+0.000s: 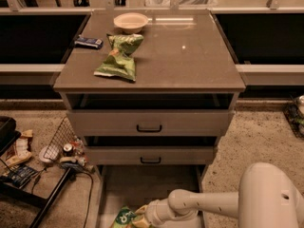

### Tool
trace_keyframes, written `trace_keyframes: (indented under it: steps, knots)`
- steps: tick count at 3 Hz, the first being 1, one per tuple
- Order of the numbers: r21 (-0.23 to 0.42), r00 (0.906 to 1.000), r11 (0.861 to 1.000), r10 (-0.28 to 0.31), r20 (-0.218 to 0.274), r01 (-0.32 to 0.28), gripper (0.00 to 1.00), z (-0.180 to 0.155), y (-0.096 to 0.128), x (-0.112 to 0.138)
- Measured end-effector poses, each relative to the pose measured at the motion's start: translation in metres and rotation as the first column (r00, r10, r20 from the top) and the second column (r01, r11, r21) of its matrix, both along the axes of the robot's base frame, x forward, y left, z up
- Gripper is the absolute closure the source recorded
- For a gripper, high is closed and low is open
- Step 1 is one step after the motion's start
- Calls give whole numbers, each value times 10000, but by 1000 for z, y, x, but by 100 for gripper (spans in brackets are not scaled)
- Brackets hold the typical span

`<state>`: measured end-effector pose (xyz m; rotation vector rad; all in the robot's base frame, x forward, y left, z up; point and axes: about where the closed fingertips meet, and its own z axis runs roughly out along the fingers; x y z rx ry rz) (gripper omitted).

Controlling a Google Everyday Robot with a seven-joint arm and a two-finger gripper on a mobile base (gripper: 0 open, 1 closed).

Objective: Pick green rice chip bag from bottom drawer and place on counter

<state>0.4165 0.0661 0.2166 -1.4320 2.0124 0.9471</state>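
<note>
The green rice chip bag (123,217) lies crumpled at the front of the open bottom drawer (152,189), cut off by the lower edge of the view. My gripper (142,220) is at the end of the white arm (199,204), which reaches in from the right. It is low in the drawer and right against the bag's right side. The gripper is mostly hidden by the wrist and the frame edge. The counter (190,56) is the grey-brown slab above the drawers.
On the counter lie a paler green twisted bag (118,58), a pale bowl (130,20) and a small dark blue packet (89,42). The two upper drawers (149,122) stand slightly pulled out above the bottom one. A wire basket with clutter (64,148) stands on the floor at left.
</note>
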Motion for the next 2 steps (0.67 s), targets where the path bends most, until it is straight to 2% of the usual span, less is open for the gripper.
trace_keyframes:
  steps: [1, 2]
  knots:
    - [650, 9999, 9978, -140, 47, 137, 100, 32, 14, 4]
    - [1216, 9996, 9921, -294, 7, 291, 100, 65, -2, 33]
